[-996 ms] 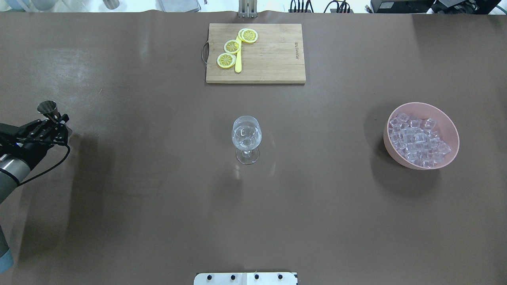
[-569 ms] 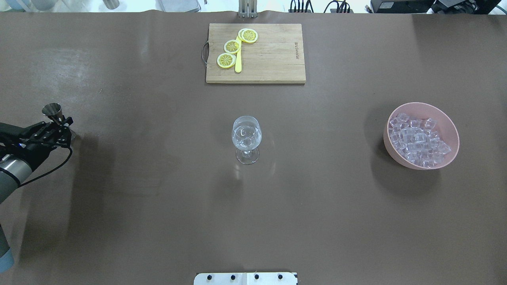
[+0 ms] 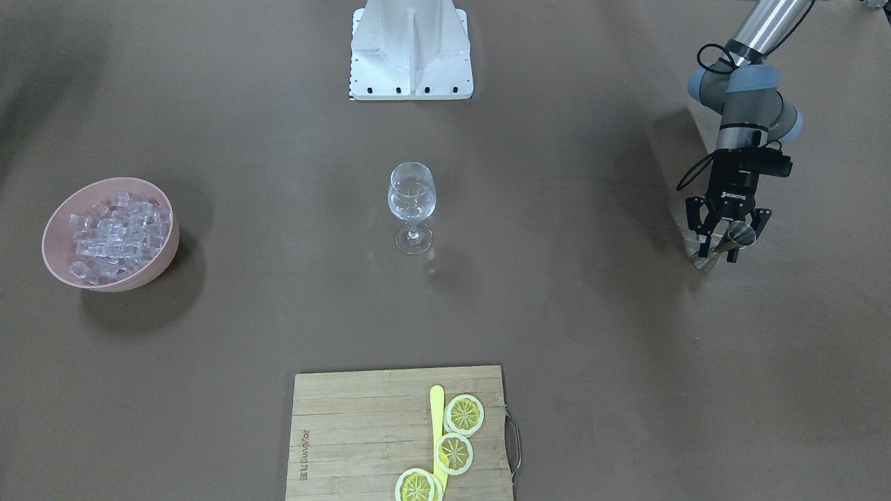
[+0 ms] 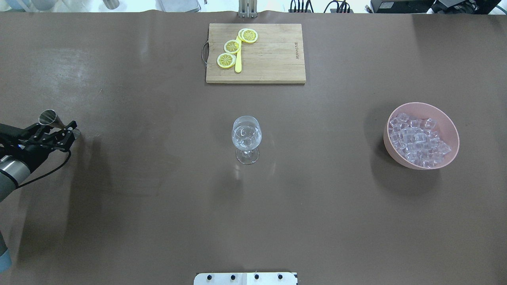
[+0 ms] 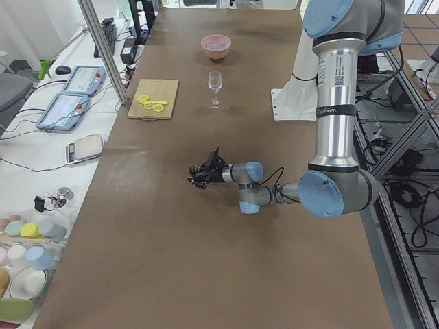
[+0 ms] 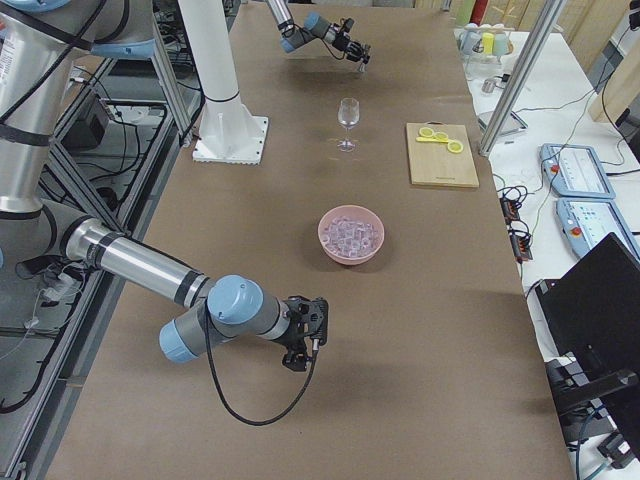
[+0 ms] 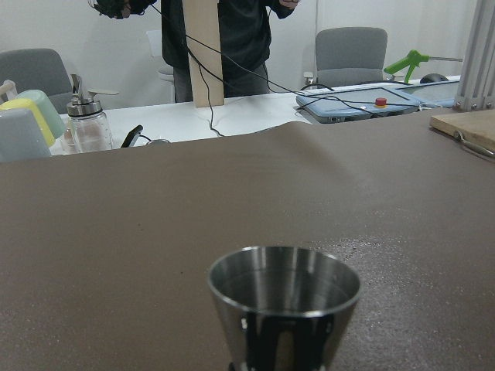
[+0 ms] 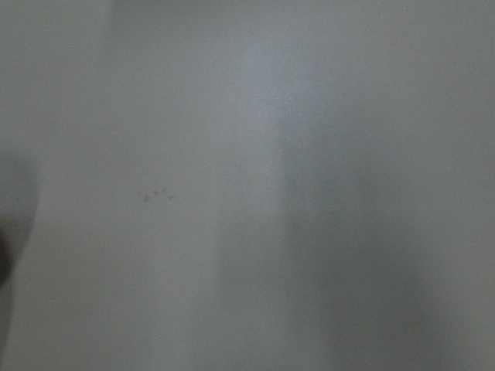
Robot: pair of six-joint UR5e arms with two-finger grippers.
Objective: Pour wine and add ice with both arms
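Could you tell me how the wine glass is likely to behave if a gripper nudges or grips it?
The glass would probably tip easily if pushed high up: it has a wide bowl, a thin stem and a small foot. It looks like thin clear glass, so it is likely fragile and somewhat slippery to grip.

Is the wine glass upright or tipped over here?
Upright: the wine glass stands on its foot mid-table, bowl above stem. The left gripper, letting go of a metal jigger, is far off to the side.
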